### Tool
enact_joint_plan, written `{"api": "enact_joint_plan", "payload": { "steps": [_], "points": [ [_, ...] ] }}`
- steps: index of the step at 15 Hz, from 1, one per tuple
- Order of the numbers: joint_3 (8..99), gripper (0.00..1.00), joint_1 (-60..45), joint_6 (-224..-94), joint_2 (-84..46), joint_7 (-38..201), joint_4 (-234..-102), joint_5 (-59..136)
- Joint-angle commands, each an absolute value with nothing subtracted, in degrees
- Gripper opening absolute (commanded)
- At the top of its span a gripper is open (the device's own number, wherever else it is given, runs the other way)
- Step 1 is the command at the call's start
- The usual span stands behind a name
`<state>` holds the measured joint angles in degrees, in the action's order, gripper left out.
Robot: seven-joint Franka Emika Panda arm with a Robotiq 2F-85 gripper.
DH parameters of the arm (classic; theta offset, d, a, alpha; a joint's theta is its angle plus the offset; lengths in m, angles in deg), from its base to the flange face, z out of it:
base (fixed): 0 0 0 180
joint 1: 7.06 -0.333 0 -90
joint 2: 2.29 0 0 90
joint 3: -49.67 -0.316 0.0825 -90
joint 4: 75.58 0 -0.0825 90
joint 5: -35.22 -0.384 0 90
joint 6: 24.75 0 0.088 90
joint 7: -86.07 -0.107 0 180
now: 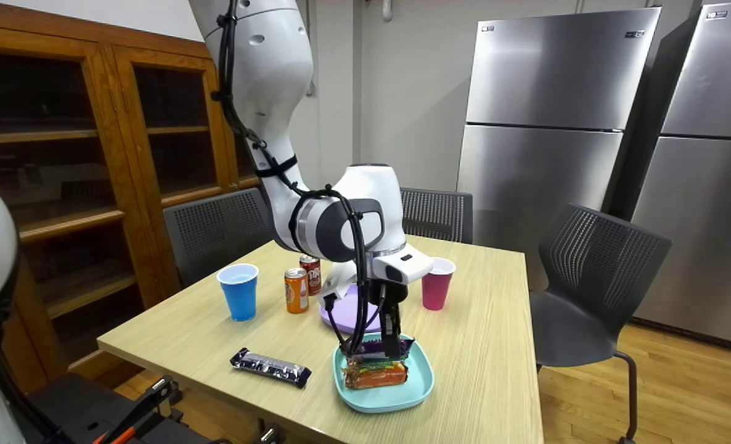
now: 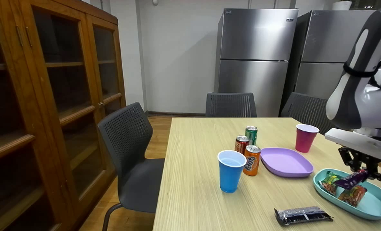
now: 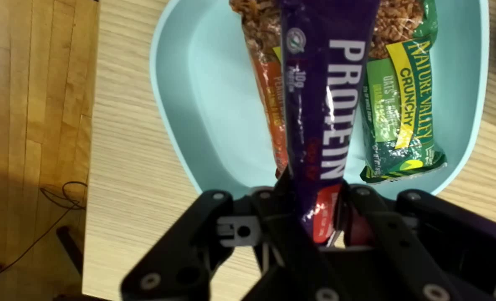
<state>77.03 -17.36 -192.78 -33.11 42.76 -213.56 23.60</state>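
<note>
The claw (image 3: 316,186) grips a purple protein bar (image 3: 321,96) near its red-marked end, w/ the rest sticking out over a teal plate (image 3: 227,125). Two more bars lie in that plate: an orange bar (image 3: 269,90), partly hidden behind the purple protein bar in the wrist view, and a green bar (image 3: 398,113) to the other side. Can't tell if the held one touches either.

Main risk, I'd say: the hold is off-center, so the free end could sag or twist if it bumps sth. The wrapper's shiny — prob. slick too — so a weak pinch might let it slip. Lowered as it's lined up now, it'd likely land on the orange bar and roll, or shove the green bar against the plate's wall. Pressing too low might skid the teal plate across the tabletop (image 2: 193,154); the claw is also close to the rim, so a knock there is poss. A black cable (image 1: 360,271) hangs near the plate in an exterior view & could snag w/ a sideways move. The purple plate (image 2: 287,162) sits near enough for a stray swing; a silver-black bar (image 2: 303,214) lies apart on the tabletop.
</note>
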Motion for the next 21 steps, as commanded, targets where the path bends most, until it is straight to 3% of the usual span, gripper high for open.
{"api": "enact_joint_plan", "payload": {
  "steps": [1,7,8,10,17,21],
  "points": [
    [74.8,0.04,-15.3,-191.7,-36.0,41.2,-209.5,23.4],
    [74.1,0.04,-14.8,-190.9,-39.7,41.2,-205.9,23.4],
    [74.2,0.43,-14.9,-190.7,-40.0,41.3,-205.7,23.5],
    [74.3,0.51,-14.8,-190.6,-39.5,41.7,-205.8,23.6],
    [74.7,0.99,-15.0,-191.7,-34.6,43.0,-209.1,24.1],
    [74.1,1.0,-15.1,-191.9,-30.0,45.8,-213.1,25.3]
  ]
}}
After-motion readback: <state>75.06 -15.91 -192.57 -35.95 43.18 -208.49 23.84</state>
